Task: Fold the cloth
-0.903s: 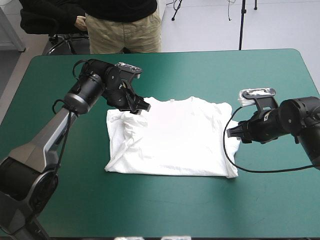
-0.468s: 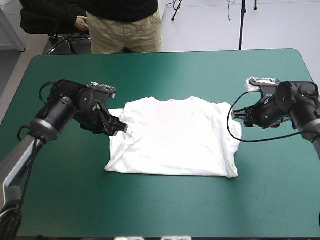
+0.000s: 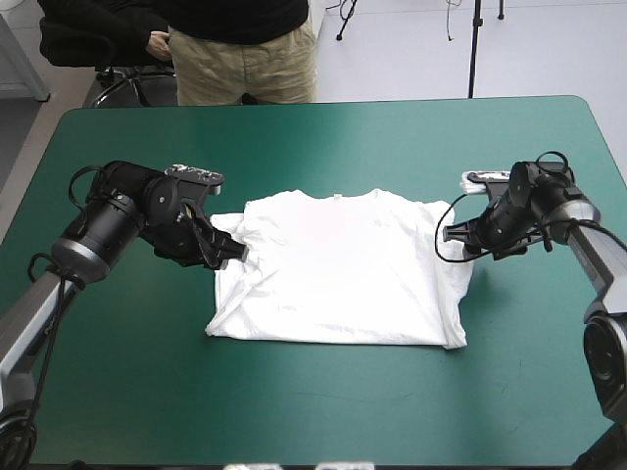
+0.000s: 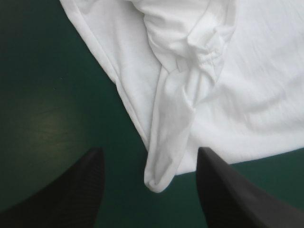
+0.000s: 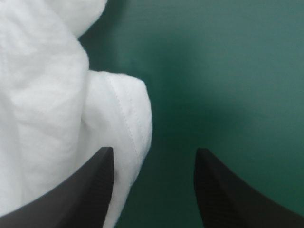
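Observation:
The white T-shirt (image 3: 338, 269) lies spread flat in the middle of the teal-green table, its sleeves folded inward. My left gripper (image 3: 231, 252) sits at the shirt's left edge near the folded sleeve; its black fingers stand open. In the left wrist view a bunched sleeve tip (image 4: 167, 156) lies between the open fingers of the left gripper (image 4: 149, 190). My right gripper (image 3: 453, 235) is low at the shirt's right shoulder edge. The right gripper (image 5: 152, 190) is open, with a rounded fold of the T-shirt (image 5: 118, 118) just ahead of one finger.
Bare teal-green cover (image 3: 323, 401) surrounds the shirt on all sides. A black cable loops beside the right gripper over the shirt's right edge.
My left gripper moved level from the upper-left shoulder corner to the shirt's left edge. The right gripper came down at the shirt's right shoulder.

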Action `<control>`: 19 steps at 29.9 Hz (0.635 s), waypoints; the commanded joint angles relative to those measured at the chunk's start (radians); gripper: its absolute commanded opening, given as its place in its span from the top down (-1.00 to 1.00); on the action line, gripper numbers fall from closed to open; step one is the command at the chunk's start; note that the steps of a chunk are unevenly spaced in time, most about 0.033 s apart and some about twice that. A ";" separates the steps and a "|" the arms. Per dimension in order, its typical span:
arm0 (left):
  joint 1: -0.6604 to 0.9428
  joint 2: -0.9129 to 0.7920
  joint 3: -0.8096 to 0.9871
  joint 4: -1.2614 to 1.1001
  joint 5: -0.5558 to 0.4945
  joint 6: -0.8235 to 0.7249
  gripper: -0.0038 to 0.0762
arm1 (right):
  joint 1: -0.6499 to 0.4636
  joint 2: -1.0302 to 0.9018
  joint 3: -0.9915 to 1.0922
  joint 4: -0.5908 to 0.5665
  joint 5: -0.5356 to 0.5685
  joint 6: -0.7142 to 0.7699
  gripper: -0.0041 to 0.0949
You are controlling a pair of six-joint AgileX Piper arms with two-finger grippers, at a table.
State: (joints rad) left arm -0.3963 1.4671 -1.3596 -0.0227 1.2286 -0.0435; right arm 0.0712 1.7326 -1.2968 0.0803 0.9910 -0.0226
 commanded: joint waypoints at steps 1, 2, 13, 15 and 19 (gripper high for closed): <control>-0.002 -0.041 -0.023 -0.007 0.025 -0.015 -0.13 | -0.008 -0.008 -0.033 0.006 -0.032 -0.014 -0.08; -0.002 -0.041 -0.023 -0.007 0.023 -0.015 -0.13 | -0.008 0.002 -0.033 0.009 -0.032 -0.014 -0.08; -0.002 -0.041 -0.023 -0.007 0.018 -0.015 -0.13 | -0.008 0.063 -0.033 0.056 -0.030 -0.047 0.35; -0.002 -0.041 -0.023 -0.007 0.018 -0.015 -0.13 | -0.008 0.063 -0.033 0.056 -0.021 -0.066 0.63; -0.002 -0.041 -0.023 -0.007 0.018 -0.015 -0.13 | -0.008 0.053 -0.033 0.056 -0.017 -0.077 0.95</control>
State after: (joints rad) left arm -0.3963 1.4671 -1.3596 -0.0227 1.2286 -0.0465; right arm 0.0657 1.8266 -1.3079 0.1099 0.9713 -0.0830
